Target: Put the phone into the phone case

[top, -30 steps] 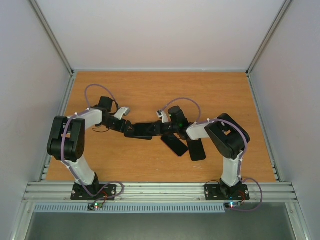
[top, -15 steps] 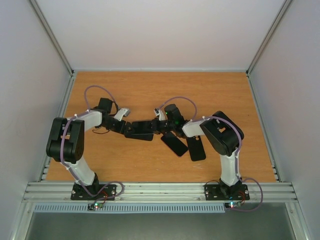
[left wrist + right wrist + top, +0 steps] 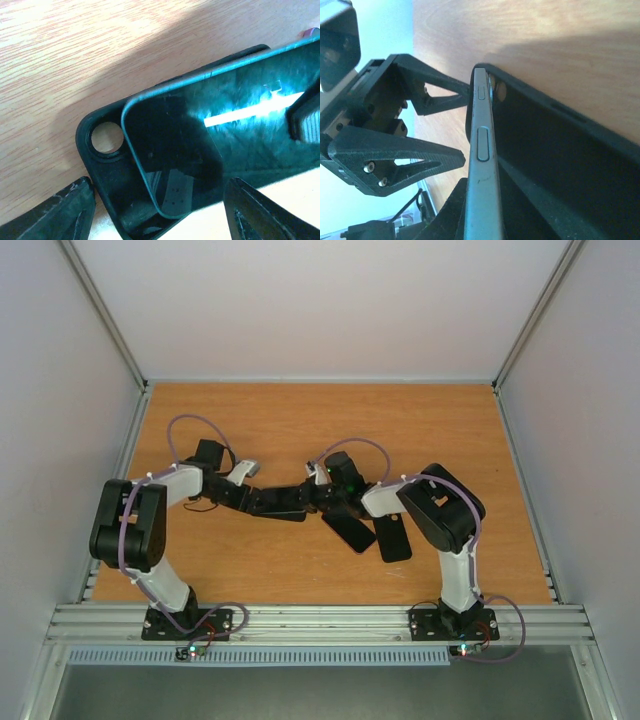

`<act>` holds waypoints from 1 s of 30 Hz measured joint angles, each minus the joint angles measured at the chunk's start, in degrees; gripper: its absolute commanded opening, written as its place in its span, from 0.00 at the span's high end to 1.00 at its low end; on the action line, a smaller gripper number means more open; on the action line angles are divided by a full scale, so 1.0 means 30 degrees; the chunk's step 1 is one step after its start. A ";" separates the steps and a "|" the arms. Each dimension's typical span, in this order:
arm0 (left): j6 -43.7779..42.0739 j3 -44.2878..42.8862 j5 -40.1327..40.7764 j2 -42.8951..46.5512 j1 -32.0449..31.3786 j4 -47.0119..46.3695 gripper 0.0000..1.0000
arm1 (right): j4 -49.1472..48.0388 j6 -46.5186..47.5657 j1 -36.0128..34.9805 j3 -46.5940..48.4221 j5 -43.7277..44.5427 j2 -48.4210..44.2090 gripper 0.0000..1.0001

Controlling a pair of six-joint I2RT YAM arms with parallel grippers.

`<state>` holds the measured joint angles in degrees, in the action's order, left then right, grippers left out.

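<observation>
Both arms have edged leftward; the right hand (image 3: 318,492), clamped on the phone (image 3: 220,130), tilts it into the phone case (image 3: 107,180) on the bench (image 3: 300,420), left hand (image 3: 262,502) apart straddling the case's end, seating unfinished.

table (image 3: 300,420): wooden | two dark flat slabs (image 3: 372,532) (touching each other) lying flat

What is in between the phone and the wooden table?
The black phone case lies under the phone, on the table. The left wrist view shows it best.
</observation>
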<state>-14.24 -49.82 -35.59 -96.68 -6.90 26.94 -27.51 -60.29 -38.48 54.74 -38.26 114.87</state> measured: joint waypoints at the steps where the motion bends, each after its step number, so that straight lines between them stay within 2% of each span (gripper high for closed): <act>1: 0.0000 0.0029 0.0000 0.0015 0.0000 0.0000 0.29 | 0.0051 -0.0058 -0.0124 0.0000 0.0000 0.0000 0.99; 19: -0.0138 0.0765 0.0015 0.0874 0.0000 0.0189 0.29 | 0.0342 -0.0721 -0.0823 0.0299 0.0153 0.0306 0.99; 30: -0.0124 0.0940 0.0138 0.1056 0.0000 0.0109 0.29 | -0.2011 -0.3789 -0.1574 -0.0911 0.1785 0.0204 0.99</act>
<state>-14.61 -47.00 -35.18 -93.51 -6.90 27.27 -33.54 -71.66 -43.20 52.01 -32.91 115.48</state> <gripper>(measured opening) 0.713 0.080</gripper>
